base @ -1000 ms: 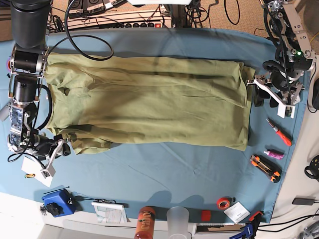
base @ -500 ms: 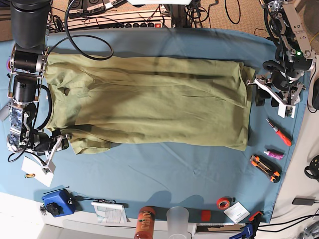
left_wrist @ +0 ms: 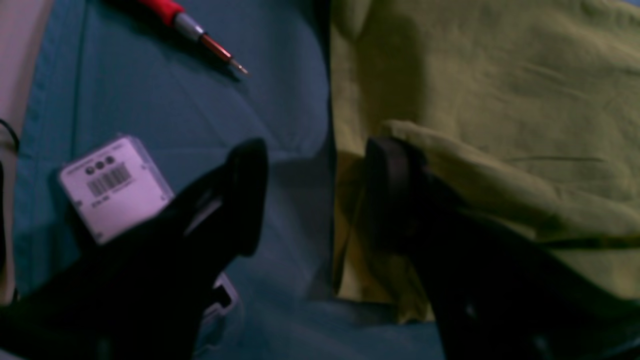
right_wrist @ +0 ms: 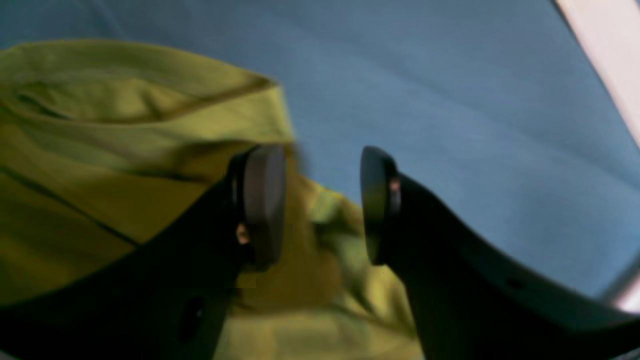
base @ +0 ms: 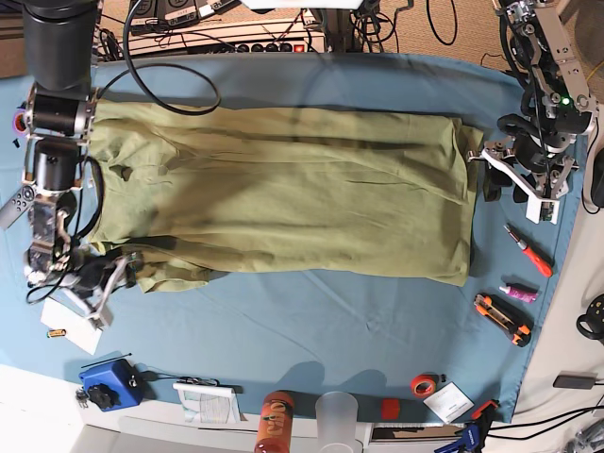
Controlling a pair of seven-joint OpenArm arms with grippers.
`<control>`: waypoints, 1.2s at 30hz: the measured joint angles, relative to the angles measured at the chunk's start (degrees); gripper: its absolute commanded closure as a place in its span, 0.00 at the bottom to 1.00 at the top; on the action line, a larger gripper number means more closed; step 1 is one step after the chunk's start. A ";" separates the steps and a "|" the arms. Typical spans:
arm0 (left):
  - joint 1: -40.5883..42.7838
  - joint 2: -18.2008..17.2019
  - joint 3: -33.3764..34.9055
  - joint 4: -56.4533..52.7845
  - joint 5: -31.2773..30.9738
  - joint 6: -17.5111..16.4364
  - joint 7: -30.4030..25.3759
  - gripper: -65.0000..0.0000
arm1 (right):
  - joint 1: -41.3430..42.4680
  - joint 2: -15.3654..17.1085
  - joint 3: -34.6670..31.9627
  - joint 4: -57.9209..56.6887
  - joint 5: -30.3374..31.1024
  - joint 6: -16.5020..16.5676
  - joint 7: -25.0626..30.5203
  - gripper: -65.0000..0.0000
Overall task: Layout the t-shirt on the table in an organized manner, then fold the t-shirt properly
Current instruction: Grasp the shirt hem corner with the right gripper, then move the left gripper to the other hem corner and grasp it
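we find the plain olive-green short-sleeved cotton t-shirt [base: 283, 193] spread flat across the middle of the wide table covered in smooth teal-blue cloth [base: 311, 330], its body reaching from near the left edge to near the right edge in the base view, wrinkled along its length. one sleeve lies bunched at the shirt's near-left corner, beside the right gripper.

the left gripper [base: 489, 170] sits at the shirt's right-hand end in the base view. in the left wrist view its jaws [left_wrist: 315, 195] stand apart, released; one dark finger [left_wrist: 247, 195] is over bare cloth and the other straddles the shirt's edge, where a raised fold of fabric lies by it. we cannot tell whether that finger presses the fabric; nothing is clamped between the two.

the right gripper [base: 106, 274] sits at the near-left corner of the shirt. in the right wrist view its jaws [right_wrist: 322, 205] stand wide, released, with crumpled olive fabric visible in the gap and below one round pad [right_wrist: 262, 200]; the picture is blurred, and we see no grip on the cloth.

along the right edge of the table lie a red-handled screwdriver [base: 528, 250] and an orange-and-black cutter [base: 502, 319]. near the front edge stand an orange bottle [base: 276, 422], a clear plastic cup [base: 338, 420], a roll of red tape [base: 424, 384] and a small blue box [base: 109, 382].
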 measured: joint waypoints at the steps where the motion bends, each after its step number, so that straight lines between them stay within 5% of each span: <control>1: 0.02 0.02 0.00 0.00 0.00 0.00 0.00 0.51 | -0.70 -0.50 0.00 -0.28 -0.28 0.00 0.15 0.62; 10: 0.00 0.00 0.02 0.00 -3.67 -0.02 -0.02 0.51 | -2.27 -2.01 0.00 -0.50 -0.98 -0.17 0.07 0.62; 12: -0.04 -0.02 0.48 0.00 -5.03 -2.21 -2.54 0.51 | -2.25 -2.01 0.00 -0.50 -0.96 -0.17 -0.11 0.62; 18: -7.45 -0.02 7.93 -2.14 0.02 -2.93 -5.20 0.51 | -2.25 -2.12 0.00 -0.42 -0.96 -0.17 -0.13 0.62; 22: -15.96 -0.07 13.44 -14.62 6.93 -2.60 -6.86 0.51 | -2.23 -2.14 0.02 -0.35 -0.96 -0.17 -0.35 0.62; 25: -23.39 0.13 14.62 -26.58 9.57 0.92 -6.40 0.51 | -2.25 -2.14 0.04 -0.31 -0.94 -0.17 -0.33 0.62; 31: -34.77 -1.42 14.12 -42.29 5.99 -2.93 -4.13 0.50 | -2.25 -2.14 0.04 -0.31 -0.96 -0.17 -0.35 0.62; 36: -38.25 -1.57 14.16 -52.68 6.88 -1.70 -3.17 0.50 | -2.25 -2.14 0.04 -0.31 -0.92 -0.15 -0.52 0.62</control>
